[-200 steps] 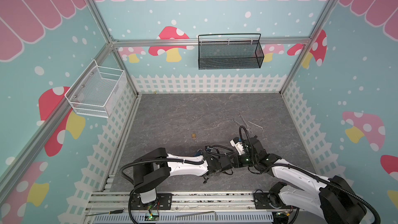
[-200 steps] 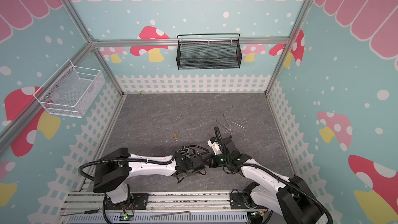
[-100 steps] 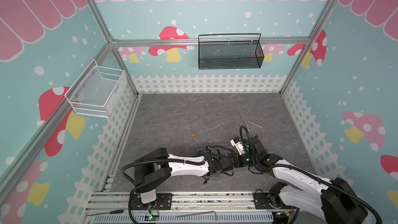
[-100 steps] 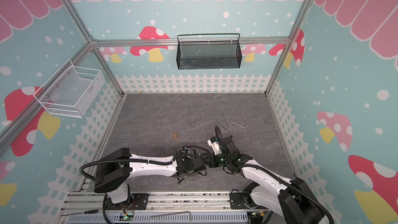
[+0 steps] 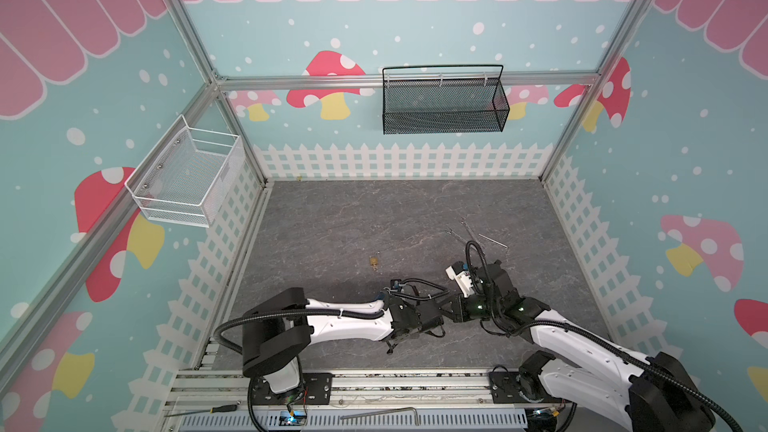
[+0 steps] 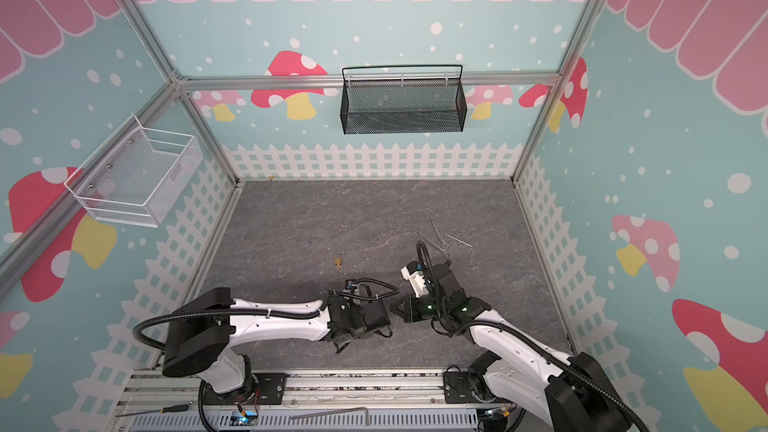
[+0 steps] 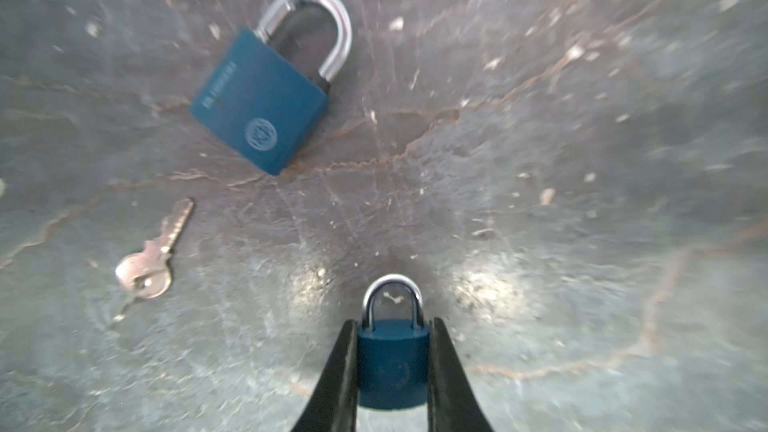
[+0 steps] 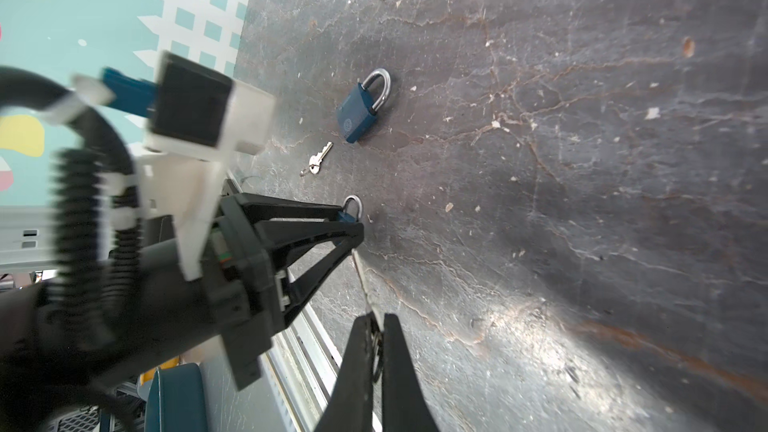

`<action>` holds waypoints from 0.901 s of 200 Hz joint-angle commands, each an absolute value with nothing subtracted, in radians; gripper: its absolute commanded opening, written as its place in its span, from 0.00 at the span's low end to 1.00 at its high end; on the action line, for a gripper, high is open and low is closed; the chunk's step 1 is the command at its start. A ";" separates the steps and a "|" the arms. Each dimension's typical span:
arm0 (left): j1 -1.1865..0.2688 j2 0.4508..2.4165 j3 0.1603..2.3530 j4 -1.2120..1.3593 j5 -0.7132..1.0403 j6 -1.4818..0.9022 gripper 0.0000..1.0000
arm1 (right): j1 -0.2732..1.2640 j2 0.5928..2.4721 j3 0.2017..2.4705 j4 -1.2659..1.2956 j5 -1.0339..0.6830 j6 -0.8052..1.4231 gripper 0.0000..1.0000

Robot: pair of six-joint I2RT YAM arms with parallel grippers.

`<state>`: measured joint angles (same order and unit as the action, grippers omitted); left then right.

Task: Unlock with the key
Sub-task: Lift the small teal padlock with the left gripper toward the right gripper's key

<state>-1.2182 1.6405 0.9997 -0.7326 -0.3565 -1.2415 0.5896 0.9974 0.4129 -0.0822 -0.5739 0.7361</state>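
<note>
My left claw (image 7: 392, 328) grips the small padlock (image 7: 392, 367) by its sides, shackle outward. My right claw (image 8: 376, 322), closed on the key (image 8: 362, 274), points the blade lengthwise at the small padlock's base, tip just beside it.

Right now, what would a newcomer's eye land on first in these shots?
Front and centre, the left gripper clamps a small blue padlock, while the right gripper pinches a key, its blade pointing at that lock. On the floor beside them, a bigger blue padlock lies flat with a spare key close by, not touching.
</note>
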 commanded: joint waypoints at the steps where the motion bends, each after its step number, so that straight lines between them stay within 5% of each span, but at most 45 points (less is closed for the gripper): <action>1: -1.201 1.545 0.997 -0.743 -0.427 -1.282 0.00 | 0.595 0.964 0.455 -0.148 -0.540 0.748 0.00; 80: -1.124 1.273 0.938 -0.575 -0.514 -1.478 0.00 | 0.727 0.963 0.450 -0.057 -0.405 0.934 0.00; 180: -1.108 1.267 0.940 -0.521 -0.526 -1.635 0.00 | 0.930 0.990 0.432 0.228 -0.179 1.126 0.00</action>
<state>-1.1137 1.2671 0.9485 -0.5480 -0.5022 -1.5719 0.9070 0.9813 0.4389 0.1284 -0.2638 1.0725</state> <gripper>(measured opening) 0.207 0.060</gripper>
